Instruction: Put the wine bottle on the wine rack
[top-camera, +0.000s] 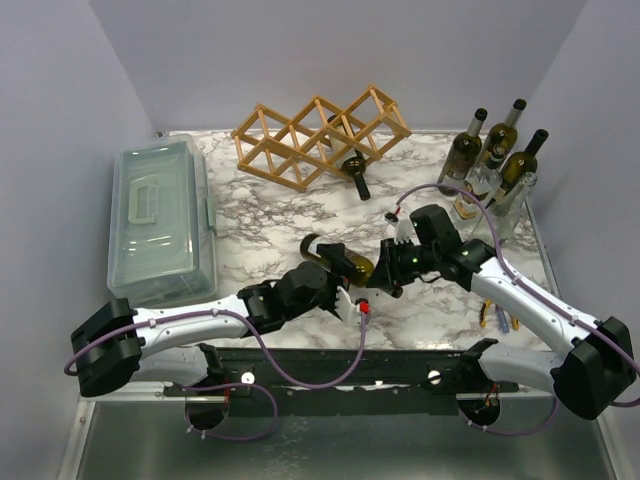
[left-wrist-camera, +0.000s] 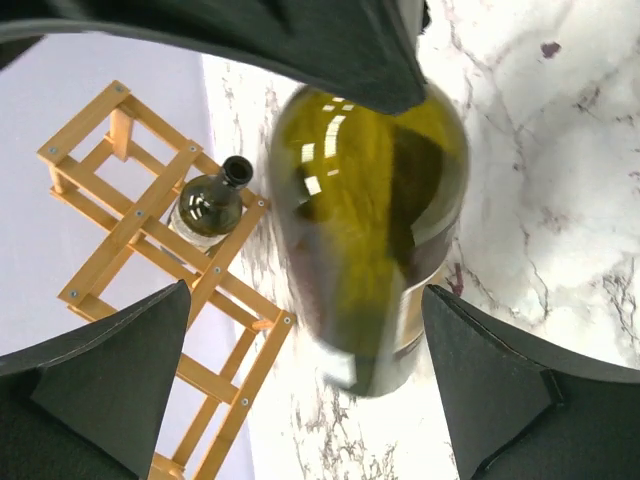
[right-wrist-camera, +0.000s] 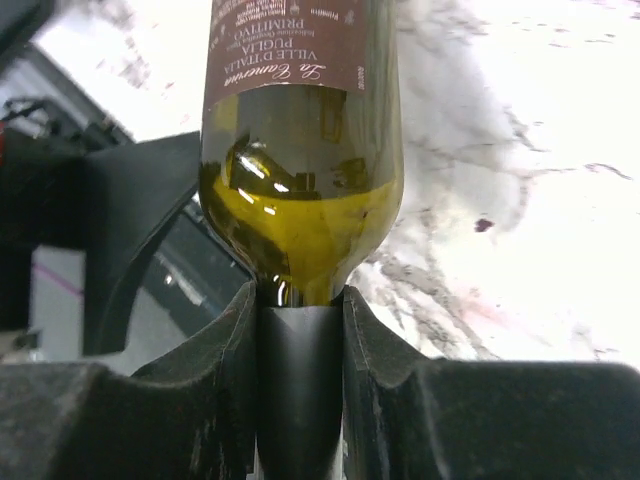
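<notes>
The wooden wine rack (top-camera: 320, 135) stands at the back middle, with one dark bottle (top-camera: 355, 172) resting in a cell. It also shows in the left wrist view (left-wrist-camera: 150, 230). A green wine bottle (top-camera: 335, 258) with a brown label (right-wrist-camera: 290, 45) is held level above the marble table near the front middle. My right gripper (top-camera: 390, 268) is shut on its dark neck (right-wrist-camera: 298, 380). My left gripper (top-camera: 332, 288) is open. Its fingers (left-wrist-camera: 120, 380) stand wide apart on either side of the bottle's body (left-wrist-camera: 370, 220), not touching it.
A grey-green lidded plastic box (top-camera: 160, 215) stands at the left. Several upright wine bottles (top-camera: 495, 165) are grouped at the back right. Small loose items (top-camera: 500, 318) lie by the right arm. Grey walls enclose the table.
</notes>
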